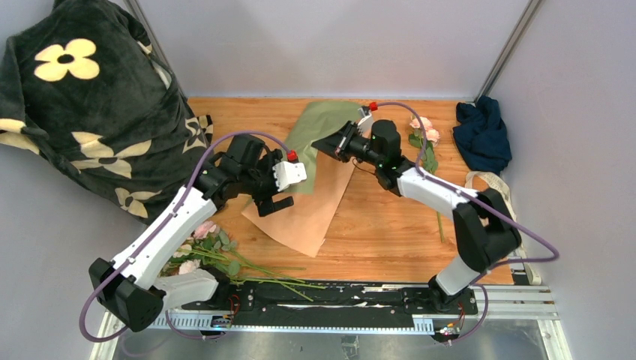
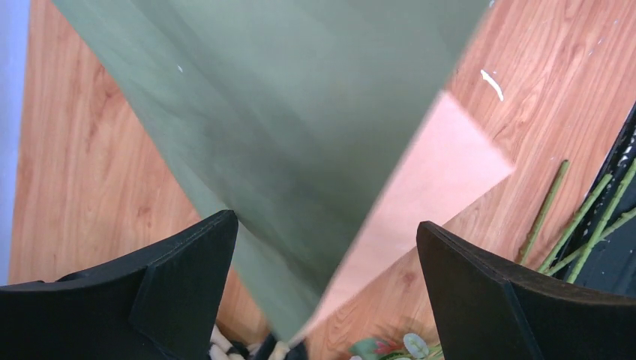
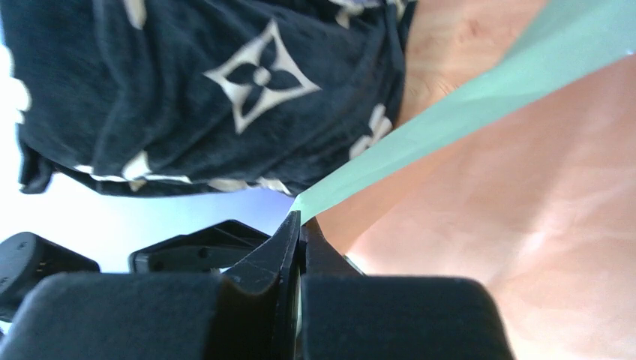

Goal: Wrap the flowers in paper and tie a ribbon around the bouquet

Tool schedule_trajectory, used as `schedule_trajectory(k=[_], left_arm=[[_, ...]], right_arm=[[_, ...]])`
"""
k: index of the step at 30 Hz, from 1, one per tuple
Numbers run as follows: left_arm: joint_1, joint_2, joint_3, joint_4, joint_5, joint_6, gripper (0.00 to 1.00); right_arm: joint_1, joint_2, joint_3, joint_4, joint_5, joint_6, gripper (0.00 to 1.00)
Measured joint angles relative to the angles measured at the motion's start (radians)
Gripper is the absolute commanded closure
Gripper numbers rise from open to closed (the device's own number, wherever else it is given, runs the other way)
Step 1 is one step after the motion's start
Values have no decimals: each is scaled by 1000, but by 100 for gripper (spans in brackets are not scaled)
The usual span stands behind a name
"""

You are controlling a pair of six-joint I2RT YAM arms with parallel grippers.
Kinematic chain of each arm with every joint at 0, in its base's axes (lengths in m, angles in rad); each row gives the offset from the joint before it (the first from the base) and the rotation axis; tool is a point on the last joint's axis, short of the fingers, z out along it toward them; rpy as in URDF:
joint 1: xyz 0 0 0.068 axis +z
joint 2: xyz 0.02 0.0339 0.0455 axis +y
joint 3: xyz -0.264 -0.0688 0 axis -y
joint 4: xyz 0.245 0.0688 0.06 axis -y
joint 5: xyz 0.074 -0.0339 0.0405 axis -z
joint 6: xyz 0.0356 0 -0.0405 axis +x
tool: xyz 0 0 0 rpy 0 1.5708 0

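The paper lies folded mid-table, olive green over tan. My right gripper is shut on its upper edge; in the right wrist view the jaws pinch the green corner. My left gripper hangs open over the sheet's left edge, and its fingers straddle the fold without touching it. The flowers lie at the near left, stems pointing right. Two pink blooms lie at the far right. The cream ribbon rests by the right edge.
A black blanket with cream flower prints hangs at the left and fills the upper part of the right wrist view. A dark navy cloth is bunched in the far right corner. The black base rail runs along the near edge.
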Motion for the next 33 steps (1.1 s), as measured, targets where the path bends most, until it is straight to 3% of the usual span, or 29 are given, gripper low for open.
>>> schedule_trajectory(k=[6, 12, 17, 19, 20, 21, 22, 23, 24, 27, 28, 29, 33], left_arm=[[-3, -58, -11, 19, -38, -14, 0], [-3, -120, -136, 195, -221, -8, 0], [-3, -82, -227, 391, -270, -17, 3], [-3, -70, -243, 455, -289, -35, 28], [-3, -65, -245, 484, -298, -46, 49], [-3, -61, -245, 525, -304, -58, 80], [-3, -61, -245, 552, -307, -71, 98], [-3, -61, -242, 587, -308, -101, 100], [-3, -61, -242, 598, -309, -117, 100], [13, -57, -229, 609, -274, -210, 100], [35, -54, -220, 607, -234, -261, 100], [67, -49, -212, 606, -193, -312, 100], [296, 6, -193, 642, -27, -557, 100]], right_arm=[[0, -44, 32, -87, 116, 5, 100], [9, -65, 68, -174, 167, -2, 100], [21, -93, 68, -205, 170, -6, 100], [22, -106, 68, -219, 172, -15, 100], [23, -113, 68, -227, 173, -21, 100], [23, -122, 68, -237, 174, -26, 100], [23, -128, 68, -244, 173, -32, 100], [23, -135, 68, -253, 173, -42, 100], [23, -142, 68, -264, 171, -54, 94], [15, -149, 101, -349, 154, -132, 48], [10, -145, 141, -418, 140, -189, 38], [4, -143, 177, -472, 138, -235, 32], [-47, -172, 290, -684, 158, -471, 24]])
